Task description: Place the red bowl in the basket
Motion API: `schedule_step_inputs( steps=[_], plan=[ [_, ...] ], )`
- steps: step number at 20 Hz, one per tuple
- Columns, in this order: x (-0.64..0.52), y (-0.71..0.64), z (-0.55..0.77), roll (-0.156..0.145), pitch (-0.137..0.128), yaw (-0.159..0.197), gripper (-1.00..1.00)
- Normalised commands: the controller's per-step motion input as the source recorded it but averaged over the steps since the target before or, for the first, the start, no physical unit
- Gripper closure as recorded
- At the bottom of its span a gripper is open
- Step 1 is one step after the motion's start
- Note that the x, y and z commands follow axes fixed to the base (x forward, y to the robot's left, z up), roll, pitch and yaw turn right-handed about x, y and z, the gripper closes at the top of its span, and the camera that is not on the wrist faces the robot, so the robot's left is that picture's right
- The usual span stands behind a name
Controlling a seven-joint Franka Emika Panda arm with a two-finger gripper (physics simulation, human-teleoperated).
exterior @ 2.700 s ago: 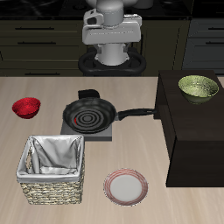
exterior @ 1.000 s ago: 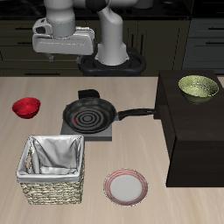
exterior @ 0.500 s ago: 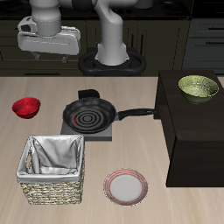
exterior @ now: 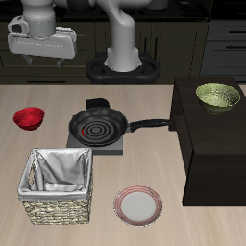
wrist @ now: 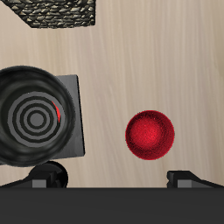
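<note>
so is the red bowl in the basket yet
No, still out. The red bowl sits upright on the table, behind the basket, which holds only its cloth lining. The fingers hang above the bowl, apart from it.

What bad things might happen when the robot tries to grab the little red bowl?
1. The red bowl is round and glossy, so the fingers might slip off its rim.
2. The gripper hangs high above the table, not lined up yet; coming down off-centre could push the bowl away.
3. The frying pan sits close beside the bowl, so a finger might bump it. Carrying too low could hit the basket wall.
</note>
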Motion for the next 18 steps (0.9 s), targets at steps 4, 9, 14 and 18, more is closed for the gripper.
schedule_step_inputs(
  steps=[4,9,14,18],
  plan=[
    [0.05,-0.39,0.13,-0.015,-0.018,0.007,-1.00],
    [0.08,-0.55,0.15,-0.093,-0.027,-0.045,-1.00],
    [-0.04,-0.30,-0.11,-0.014,0.031,0.003,-1.00],
    [-0.09,-0.23,-0.06,-0.018,0.000,0.006,-1.00]
  ],
)
